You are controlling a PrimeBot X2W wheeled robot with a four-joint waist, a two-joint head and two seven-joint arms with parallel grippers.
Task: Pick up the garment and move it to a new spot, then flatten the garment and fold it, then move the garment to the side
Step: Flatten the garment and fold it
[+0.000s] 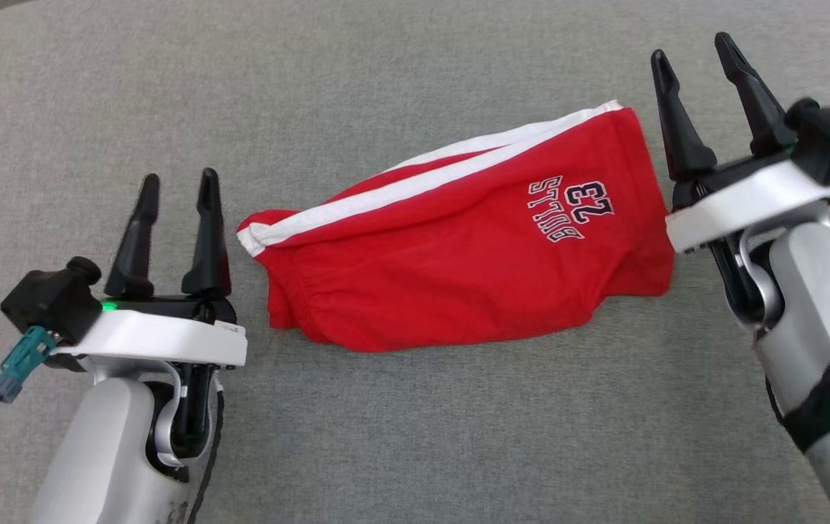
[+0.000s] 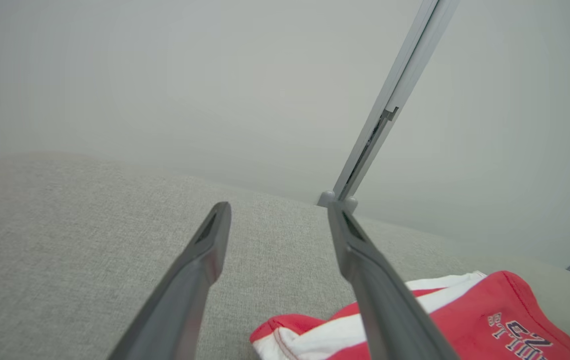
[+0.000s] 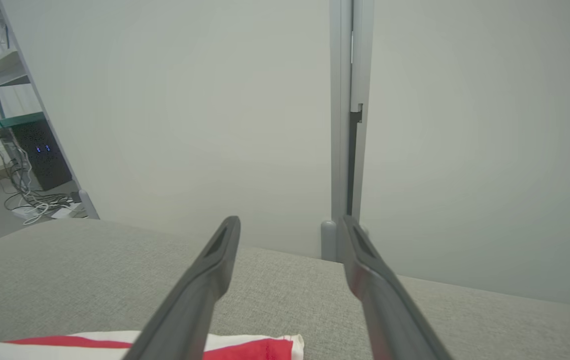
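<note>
Flanking garment (image 1: 458,269), both end effectors (image 1: 180,176) (image 1: 691,46) splayed

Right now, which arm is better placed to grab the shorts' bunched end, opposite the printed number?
Left. The left gripper stands open just beside that end of the red shorts; the right gripper, also open, sits at the other end, by the number.

surface: grey woven-fabric worktop (image 1: 415,437), one rounded corner (image 1: 0,44) in view | on it: single red garment (image 1: 458,269), shorts, lying rumpled and folded over, well apart from that corner | detail: white stripes along the long edge toward the corner; "BULLS 23" print on the end farthest from the corner
</note>
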